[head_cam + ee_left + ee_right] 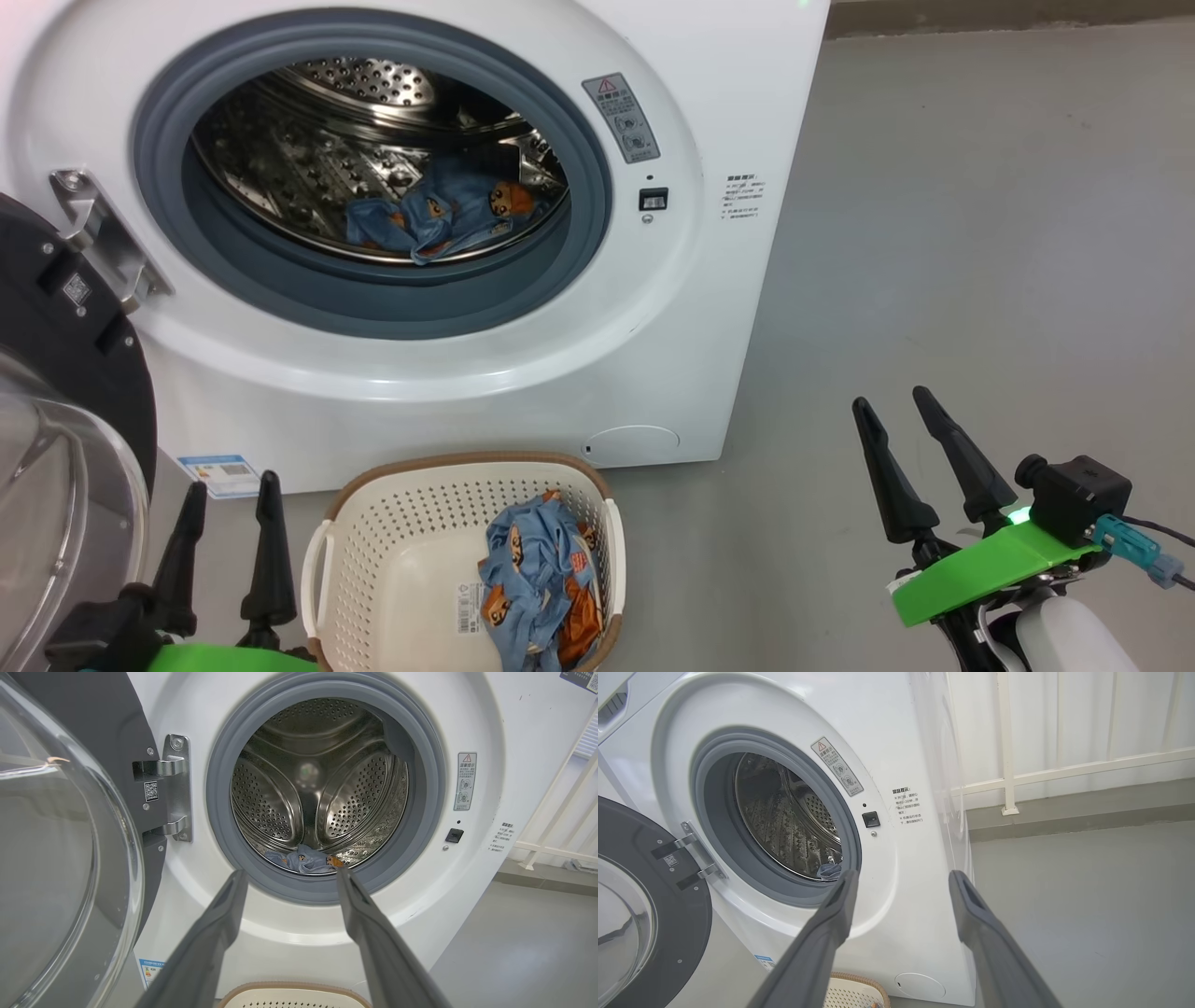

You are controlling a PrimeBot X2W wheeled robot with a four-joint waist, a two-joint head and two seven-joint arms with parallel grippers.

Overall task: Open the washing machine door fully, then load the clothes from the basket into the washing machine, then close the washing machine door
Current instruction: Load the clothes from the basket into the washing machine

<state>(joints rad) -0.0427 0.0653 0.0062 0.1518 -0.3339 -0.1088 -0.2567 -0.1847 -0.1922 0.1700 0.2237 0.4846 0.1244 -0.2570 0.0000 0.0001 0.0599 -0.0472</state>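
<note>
Evidently the loading step is under way. The washing machine door (70, 420) stands swung wide to the left of the washing machine (653, 355). One blue bear-print piece of the clothes (448, 219) lies low in the drum (308, 159), near its front lip. Another bundle (537, 583) sits in the right half of the basket (392, 541), which stands on the floor (934, 233) just in front of the machine.

The left jaws rest spread wide and empty at the lower left, just beside the basket's left handle. The right jaws, equally wide and empty, hang well off to the right over bare floor.

As I judge it, the next move calls for one arm to dip into the basket, close on the bundle and carry it over the grey gasket (373, 308). Loose fabric may trail on the rim.

The head view alone makes plain that clothes remain in the basket. The left wrist view looks straight into the drum and shows the door hinge (175, 788), but just the basket's rim (294, 989). The right wrist view catches the machine at a slant, a scrap of blue cloth (830, 871) at the drum's edge, and a white railing (1006, 742) behind.
</note>
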